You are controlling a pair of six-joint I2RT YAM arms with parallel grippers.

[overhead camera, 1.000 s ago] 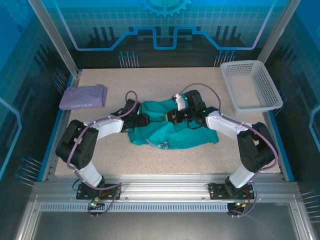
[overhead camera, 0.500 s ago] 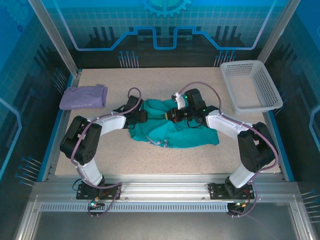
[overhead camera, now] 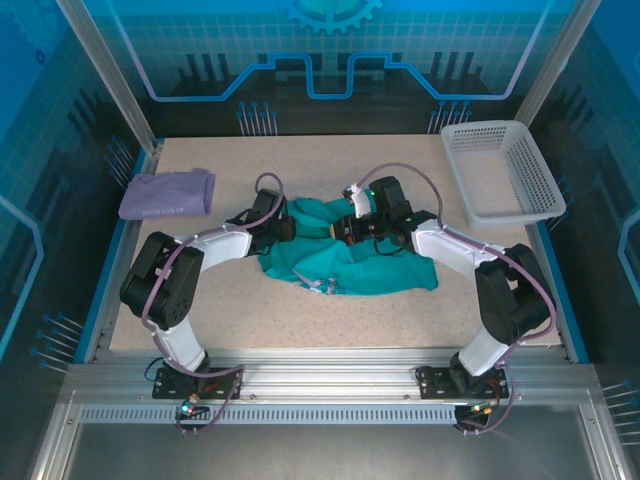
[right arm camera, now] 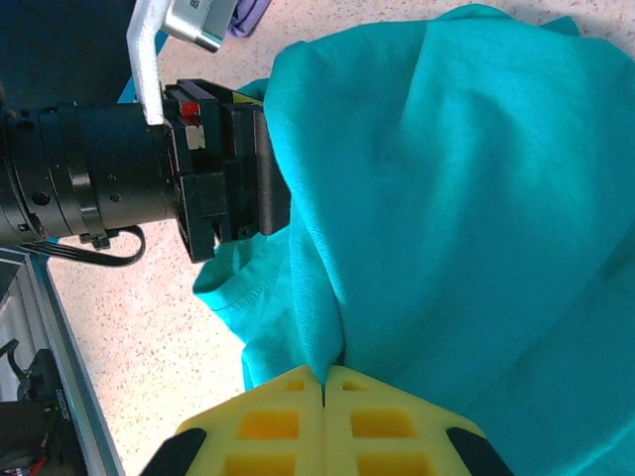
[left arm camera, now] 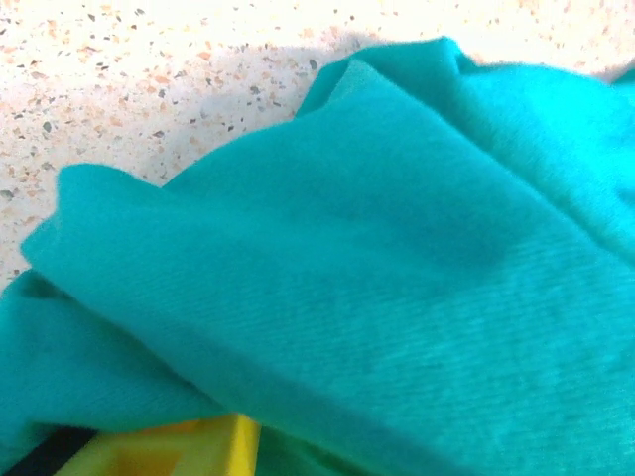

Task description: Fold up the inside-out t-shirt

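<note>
lavender garment: folded flat at the left edge of the tabletop, toward the far-left corner, well apart from both arms.
left gripper: at the left end of the t-shirt, near the tabletop's middle. Cloth covers its tips, which are partly open. One yellow finger peeks from under a fold.
t-shirt: teal, crumpled in a heap on the middle of the tabletop, bunched up between the two grippers.
right gripper: closed, its yellow fingers pressed together on a fold of the t-shirt, facing the left gripper.
basket: white, at the far-right corner.
</note>
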